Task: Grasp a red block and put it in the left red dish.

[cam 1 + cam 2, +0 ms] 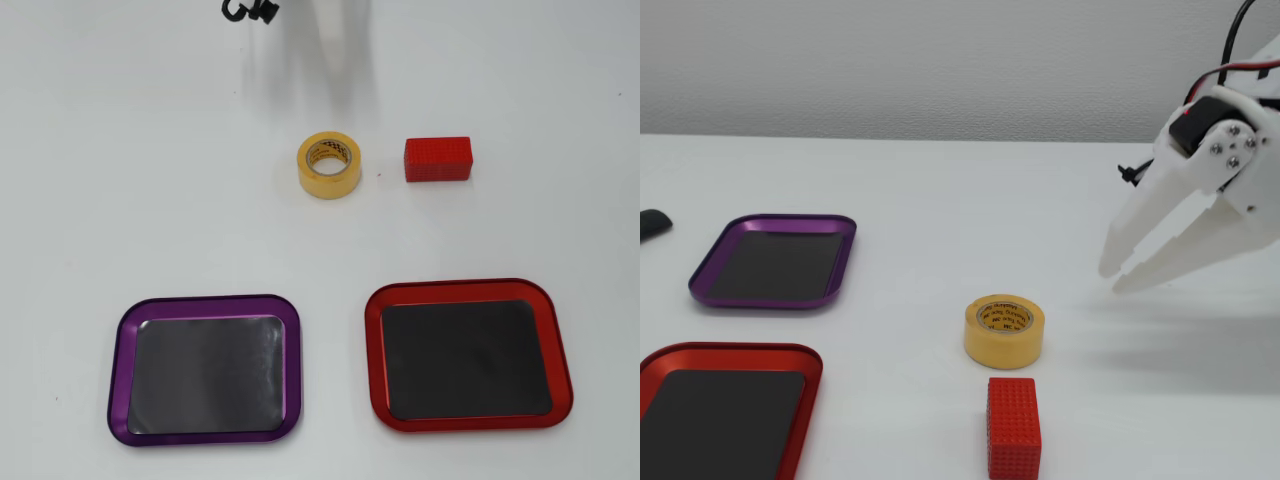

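Note:
The red block [438, 159] lies on the white table to the right of a yellow tape roll [326, 184] in the overhead view. In the fixed view the block [1013, 427] lies just in front of the roll [1003, 347]. The red dish [375, 340] is empty; it sits at the lower right in the overhead view and at the lower left in the fixed view [732, 352]. My white gripper [1115, 279] hangs in the air at the right of the fixed view, above and behind the block, jaws together and empty. In the overhead view it is only a pale blur at the top.
A purple-rimmed tray [118, 370] of the same shape lies empty beside the red dish and shows at the left of the fixed view [780, 220]. A small black object [652, 223] lies at the table's left edge. A black cable piece [250, 10] is at the overhead view's top.

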Tool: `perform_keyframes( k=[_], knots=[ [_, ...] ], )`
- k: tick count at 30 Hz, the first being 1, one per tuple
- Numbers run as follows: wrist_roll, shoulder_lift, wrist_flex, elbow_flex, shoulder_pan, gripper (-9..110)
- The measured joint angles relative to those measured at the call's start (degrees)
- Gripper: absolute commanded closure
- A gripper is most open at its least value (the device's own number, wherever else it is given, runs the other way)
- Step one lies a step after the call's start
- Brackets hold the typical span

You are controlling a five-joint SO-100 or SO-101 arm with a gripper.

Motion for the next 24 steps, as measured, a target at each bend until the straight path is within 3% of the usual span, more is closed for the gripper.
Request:
perform_keyframes(
  k=[6, 13, 17, 24],
  knots=[
    [0.0, -23.8, 0.0, -16.4, -0.2, 91],
    [0.1, -59.4, 9.0, -43.2, -11.5, 80],
    [0.0, -74.6, 9.8, -52.8, -19.5, 80],
    [1.5, -91.3, 7.6, -59.8, -21.7, 79]
  ],
)
